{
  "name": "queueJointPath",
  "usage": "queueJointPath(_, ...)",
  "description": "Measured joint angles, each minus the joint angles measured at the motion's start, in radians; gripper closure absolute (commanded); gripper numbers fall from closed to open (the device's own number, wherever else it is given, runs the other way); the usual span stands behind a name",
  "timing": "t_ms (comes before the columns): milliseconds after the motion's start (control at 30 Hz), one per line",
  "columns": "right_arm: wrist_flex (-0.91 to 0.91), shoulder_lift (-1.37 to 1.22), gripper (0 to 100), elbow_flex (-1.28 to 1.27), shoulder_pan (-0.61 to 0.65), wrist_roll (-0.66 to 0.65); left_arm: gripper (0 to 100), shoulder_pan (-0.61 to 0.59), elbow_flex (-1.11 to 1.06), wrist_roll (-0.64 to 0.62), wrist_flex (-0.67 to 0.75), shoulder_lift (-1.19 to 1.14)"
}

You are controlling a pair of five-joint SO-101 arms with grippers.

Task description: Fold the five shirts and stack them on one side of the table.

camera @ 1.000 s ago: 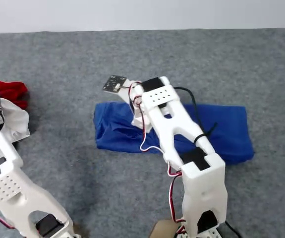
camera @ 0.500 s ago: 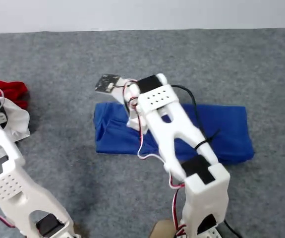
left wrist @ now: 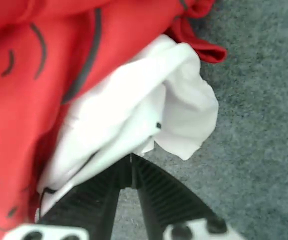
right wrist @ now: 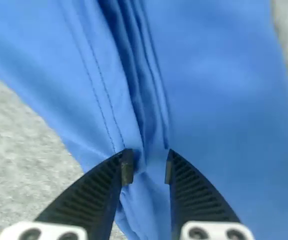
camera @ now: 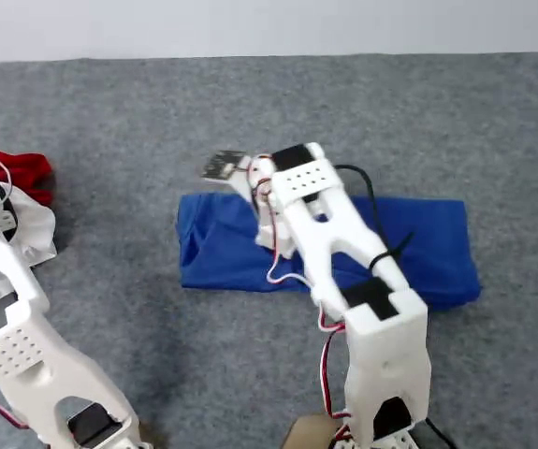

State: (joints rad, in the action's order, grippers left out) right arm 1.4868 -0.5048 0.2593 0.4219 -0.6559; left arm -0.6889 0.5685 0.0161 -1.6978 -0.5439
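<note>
A blue shirt point(camera: 418, 243) lies flat across the middle of the grey table, its left part loosely folded. My right gripper point(camera: 267, 224) is down on that left part. In the right wrist view the right gripper point(right wrist: 147, 166) is part open around a raised fold of the blue shirt point(right wrist: 209, 75). At the far left a white shirt point(camera: 30, 229) lies bunched against a red shirt point(camera: 11, 173). My left gripper point(left wrist: 132, 159) is shut, tips at the edge of the white shirt point(left wrist: 149, 100), which overlaps the red shirt point(left wrist: 33, 50).
The table is covered in grey carpet point(camera: 390, 112), bare behind and to the right of the blue shirt. The left arm point(camera: 7, 318) rises along the left edge. A pale wall runs behind the table's far edge.
The right gripper swung left and came back right over the blue shirt; the shirt's left part looks flatter. The left arm has barely moved.
</note>
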Motion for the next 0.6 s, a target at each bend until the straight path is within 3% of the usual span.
queueJointPath(267,0.071,0.014,88.8,0.0,-0.003,0.0,99,0.0,0.0,0.0,0.0,0.0)
queueJointPath(600,0.157,0.215,88.8,0.0,-0.003,0.0,99,0.032,0.0,0.0,-0.026,0.0)
